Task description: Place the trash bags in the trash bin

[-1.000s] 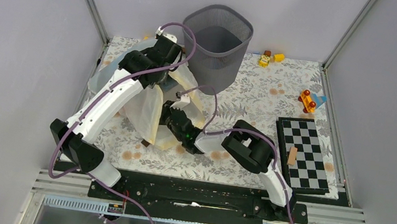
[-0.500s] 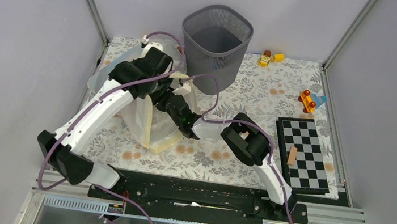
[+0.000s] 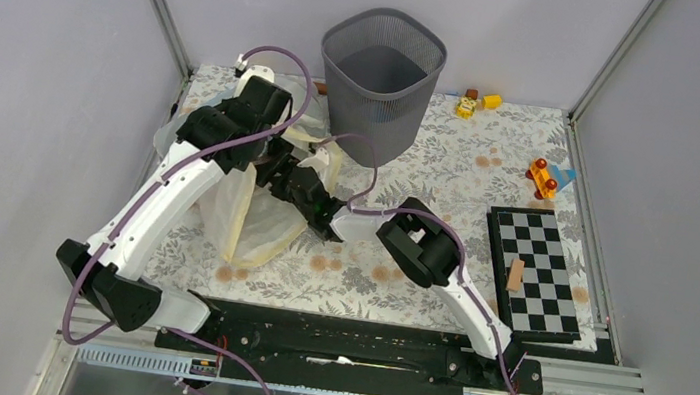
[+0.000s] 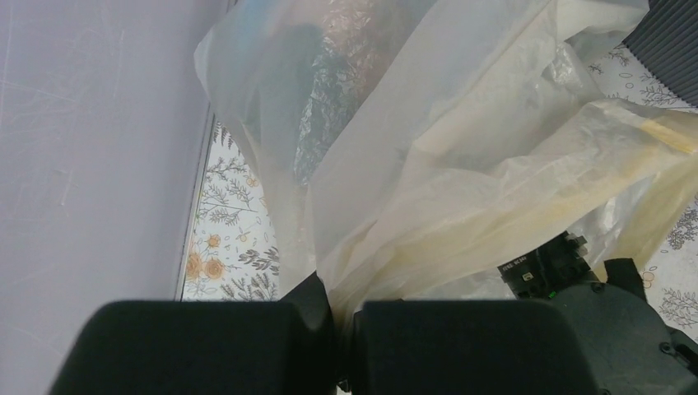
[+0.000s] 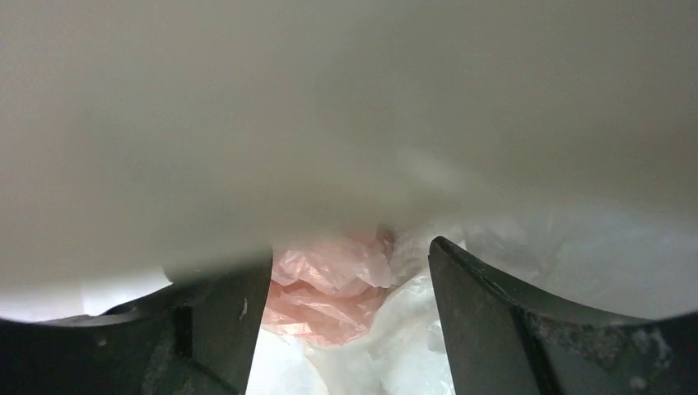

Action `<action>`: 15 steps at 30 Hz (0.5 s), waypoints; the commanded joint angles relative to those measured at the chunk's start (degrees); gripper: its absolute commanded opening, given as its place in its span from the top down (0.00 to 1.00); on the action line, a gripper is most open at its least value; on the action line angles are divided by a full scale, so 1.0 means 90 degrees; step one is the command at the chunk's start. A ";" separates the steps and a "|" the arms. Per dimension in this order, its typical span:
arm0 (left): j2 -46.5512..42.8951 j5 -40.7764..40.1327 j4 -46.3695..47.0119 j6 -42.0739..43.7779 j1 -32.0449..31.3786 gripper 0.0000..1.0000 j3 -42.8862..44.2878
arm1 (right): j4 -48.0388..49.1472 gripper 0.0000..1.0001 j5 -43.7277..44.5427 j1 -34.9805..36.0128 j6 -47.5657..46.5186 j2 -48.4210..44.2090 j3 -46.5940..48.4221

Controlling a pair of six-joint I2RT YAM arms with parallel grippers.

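Bin [image 3: 375,125] empty; left hand [image 4: 342,346] pinches the big whitish bag [image 4: 461,164], right hand [image 5: 350,255] spread wide inside it, pink bag [image 5: 321,296] ahead, not yet grabbed.

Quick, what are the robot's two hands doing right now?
Left gripper: shut on the big whitish bag.
Right gripper: open, the pink bag just ahead, not gripped.

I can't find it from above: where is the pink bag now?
Right wrist view: the pink bag lies between the right gripper's open fingers, amid the big whitish bag left of the bin.
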 commanded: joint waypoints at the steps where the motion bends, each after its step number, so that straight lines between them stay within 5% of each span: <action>1: 0.0081 0.0237 0.0140 0.0081 0.0077 1.00 0.0294 | -0.0081 0.24 -0.0183 0.0049 0.0014 0.0236 0.0555; 15: 0.0040 0.0247 0.0169 0.0054 0.0172 1.00 0.0229 | -0.0592 0.55 -0.0231 0.0086 -0.0524 0.0745 0.1828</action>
